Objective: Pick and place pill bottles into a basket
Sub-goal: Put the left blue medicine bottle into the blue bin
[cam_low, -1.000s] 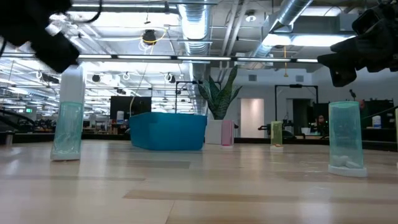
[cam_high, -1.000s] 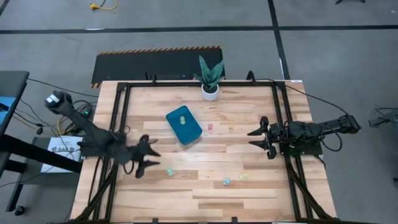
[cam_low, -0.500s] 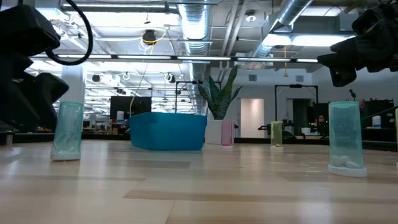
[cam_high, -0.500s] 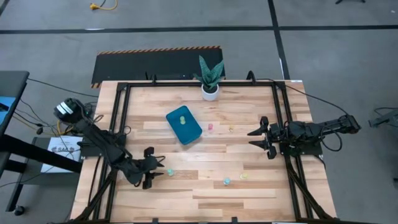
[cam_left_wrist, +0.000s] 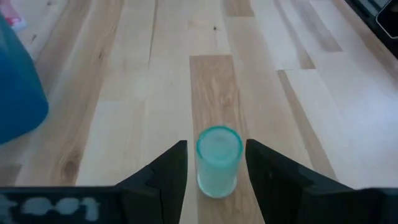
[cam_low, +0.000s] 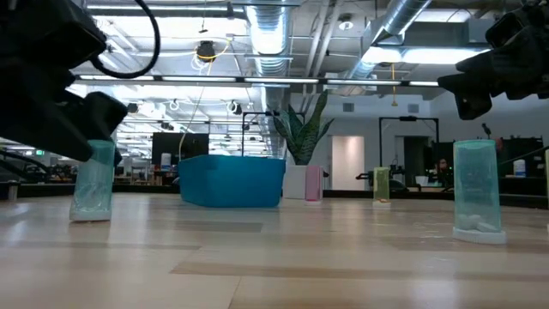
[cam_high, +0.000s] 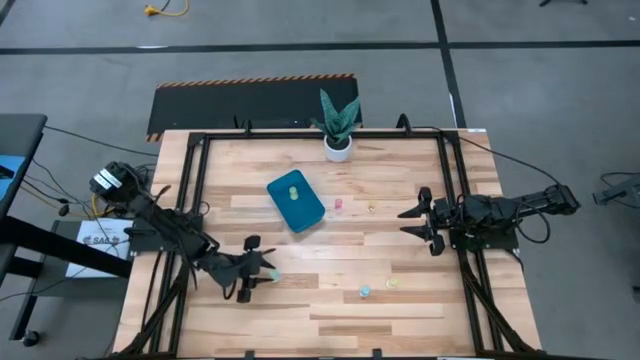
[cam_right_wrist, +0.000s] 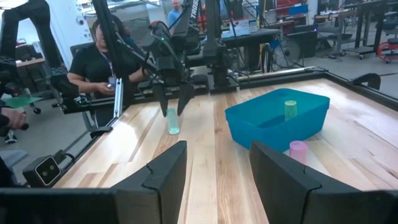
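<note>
A teal pill bottle (cam_left_wrist: 217, 160) stands upright on the table near the front left, and also shows in the high view (cam_high: 273, 276). My left gripper (cam_left_wrist: 214, 149) is open, with one finger on each side of the bottle and a narrow gap on both sides. The right wrist view shows the gripper (cam_right_wrist: 173, 106) coming down over the bottle's top. The teal-blue basket (cam_high: 300, 208) holds a yellow bottle (cam_high: 294, 191). My right gripper (cam_high: 418, 222) is open and empty at the table's right side.
A pink bottle (cam_high: 339, 205) and a yellow bottle (cam_high: 371, 208) stand right of the basket. A teal bottle (cam_high: 365, 291) and a yellow-green bottle (cam_high: 391, 283) stand near the front. A white plant pot (cam_high: 338, 150) is at the far edge. A person (cam_right_wrist: 106, 56) sits beyond the table's left side.
My left gripper has gone down and toward the table's near right, to the teal bottle, and its open fingers now stand on either side of it. The bottle has stayed where it was.
</note>
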Controlling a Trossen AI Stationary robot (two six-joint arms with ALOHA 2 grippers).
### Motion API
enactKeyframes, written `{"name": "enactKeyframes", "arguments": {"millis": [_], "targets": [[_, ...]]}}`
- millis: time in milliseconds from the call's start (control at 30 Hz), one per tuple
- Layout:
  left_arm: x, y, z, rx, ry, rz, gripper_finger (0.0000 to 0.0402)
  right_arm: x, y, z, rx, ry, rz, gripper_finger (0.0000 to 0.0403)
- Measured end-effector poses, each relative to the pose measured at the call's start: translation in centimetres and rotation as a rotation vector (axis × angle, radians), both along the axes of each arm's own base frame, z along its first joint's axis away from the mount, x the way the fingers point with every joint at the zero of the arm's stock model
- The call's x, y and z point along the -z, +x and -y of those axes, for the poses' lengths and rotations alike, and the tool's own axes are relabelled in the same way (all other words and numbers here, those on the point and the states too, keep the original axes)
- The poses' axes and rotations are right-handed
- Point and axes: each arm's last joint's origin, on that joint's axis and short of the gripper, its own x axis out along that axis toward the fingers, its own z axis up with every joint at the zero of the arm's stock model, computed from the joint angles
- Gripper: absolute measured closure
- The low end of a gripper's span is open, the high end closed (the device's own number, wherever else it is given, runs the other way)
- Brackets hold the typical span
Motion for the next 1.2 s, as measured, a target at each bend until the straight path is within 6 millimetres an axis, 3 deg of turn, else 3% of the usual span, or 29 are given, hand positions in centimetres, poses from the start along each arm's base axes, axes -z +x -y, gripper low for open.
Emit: {"name": "enactKeyframes", "arguments": {"millis": [200, 467, 733, 967, 1200], "targets": [[-0.2, 0.6, -0.6, 0.008, -0.022, 0.006, 0.0258, 0.0, 0.0, 0.0, 0.000, 0.000, 0.000, 0.0233], [-1.4, 1.7, -2.3, -0.031, -0.056, 0.074, 0.0322, 0.0, 0.0, 0.0, 0.000, 0.000, 0.000, 0.0233], [-3.4, 1.6, -3.8, -0.073, -0.060, 0.145, 0.0316, 0.0, 0.0, 0.0, 0.000, 0.000, 0.000, 0.0233], [-6.1, 2.0, -8.0, -0.246, 0.073, 0.286, 0.0322, 0.0, 0.0, 0.0, 0.000, 0.000, 0.000, 0.0233], [-6.2, 2.5, -12.7, -0.301, 0.116, 0.271, 0.0312, 0.0, 0.0, 0.0, 0.000, 0.000, 0.000, 0.0233]]}}
